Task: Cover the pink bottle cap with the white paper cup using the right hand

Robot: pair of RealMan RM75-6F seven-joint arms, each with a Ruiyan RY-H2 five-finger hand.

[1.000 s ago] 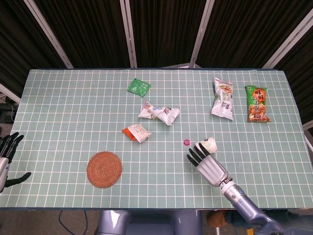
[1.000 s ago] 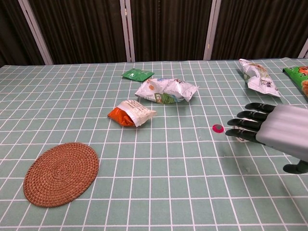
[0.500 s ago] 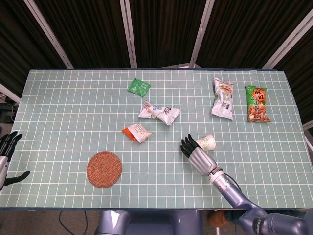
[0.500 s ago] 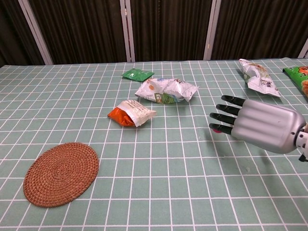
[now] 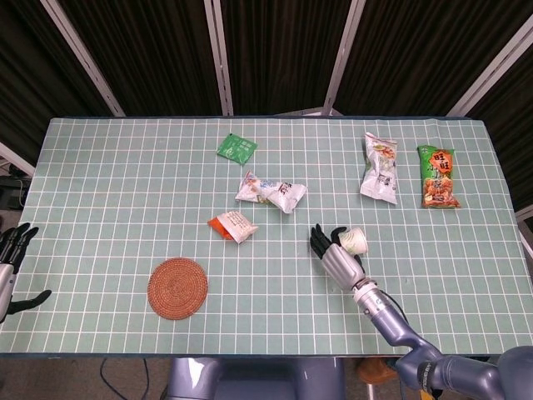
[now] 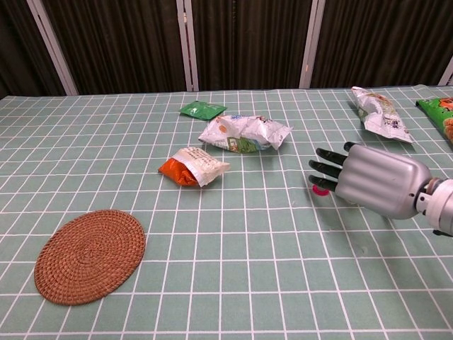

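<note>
Okay, my right hand [image 5: 335, 253] sits beside the white paper cup [image 5: 353, 240], fingers stretched out, and I can't tell if it grips yet. The pink bottle cap [image 6: 318, 189] peeks out under my fingertips, uncovered, so lifting and covering remain.

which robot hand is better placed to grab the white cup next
Right. The right robot hand is beside the white paper cup, near the pink bottle cap. The left robot hand sits at the table's far left edge.
</note>
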